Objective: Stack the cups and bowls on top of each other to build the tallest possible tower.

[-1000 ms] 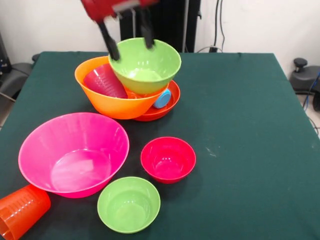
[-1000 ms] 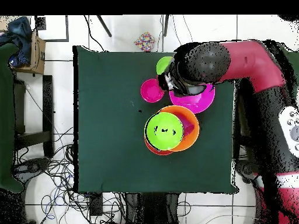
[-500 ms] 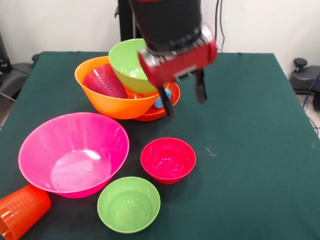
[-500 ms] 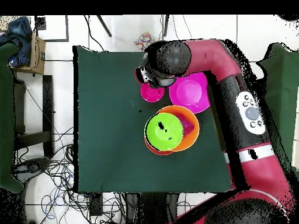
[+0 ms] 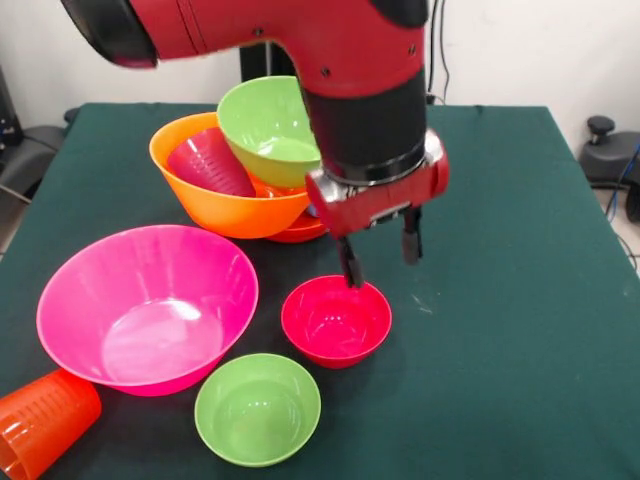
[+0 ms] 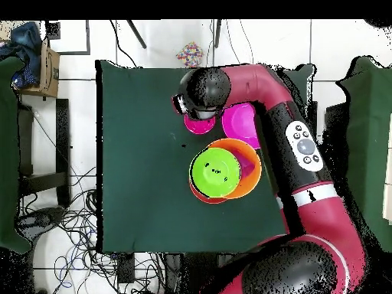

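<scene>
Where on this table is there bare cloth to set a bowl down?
Free: the dark green tablecloth from the open gripper and small crimson plastic bowl out to its edge. Crowded: around the large pink plastic bowl, small lime green bowl and leaning bowl tower.

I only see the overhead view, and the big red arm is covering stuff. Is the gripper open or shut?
Observer: Open. In the front view the gripper hangs with its two fingers spread and nothing between them. One tip is well above the small crimson bowl.
Operator: Is anything hiding that I can't see?
Observer: Yes. A small lime green bowl sits upright beside the crimson one.
Operator: Any cups?
Observer: An orange cup lies on its side by the large pink bowl.
</scene>
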`<action>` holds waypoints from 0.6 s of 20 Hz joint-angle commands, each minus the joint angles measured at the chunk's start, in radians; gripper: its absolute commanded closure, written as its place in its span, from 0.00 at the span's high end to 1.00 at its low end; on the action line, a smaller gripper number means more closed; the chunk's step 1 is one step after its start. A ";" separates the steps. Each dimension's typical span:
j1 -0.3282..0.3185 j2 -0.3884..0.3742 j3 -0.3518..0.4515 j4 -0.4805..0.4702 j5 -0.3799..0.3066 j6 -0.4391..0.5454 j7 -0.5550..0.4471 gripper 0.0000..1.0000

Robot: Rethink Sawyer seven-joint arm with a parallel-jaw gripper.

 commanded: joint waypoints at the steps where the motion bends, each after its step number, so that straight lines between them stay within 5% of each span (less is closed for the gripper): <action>1: 0.071 0.064 -0.200 -0.096 -0.156 -0.137 0.128 1.00; 12: 0.131 0.131 -0.291 -0.146 -0.173 -0.269 0.142 1.00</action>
